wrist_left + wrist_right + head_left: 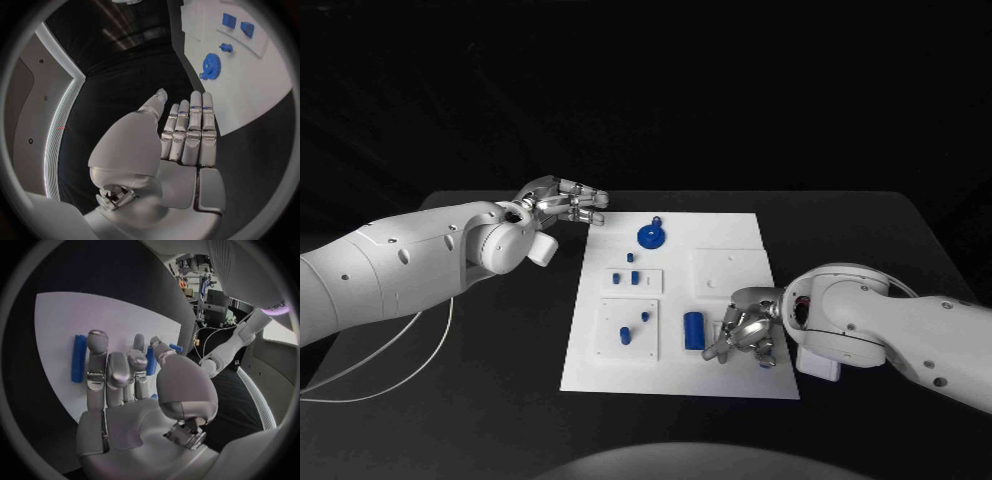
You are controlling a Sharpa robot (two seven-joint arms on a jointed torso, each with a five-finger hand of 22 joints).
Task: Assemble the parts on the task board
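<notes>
The black counter is carrying the white task board, and from where I'm standing the assembly is looking barely begun. On the board's far end a blue gear is lying flat, seemingly seated, though I cannot tell for sure. Nearer, two raised white plates are sitting on the board's left side: the far plate is holding small blue pegs, the near plate a couple more blue pieces; whether those are fully pressed home is too small to judge. A blue cylinder is lying loose on the board, just beside the right hand.

That right hand is hovering low over the board's near right part, fingers curled loosely and gripping nothing. The left hand is waiting off the board's far left corner, fingers straight and close together, holding nothing.
</notes>
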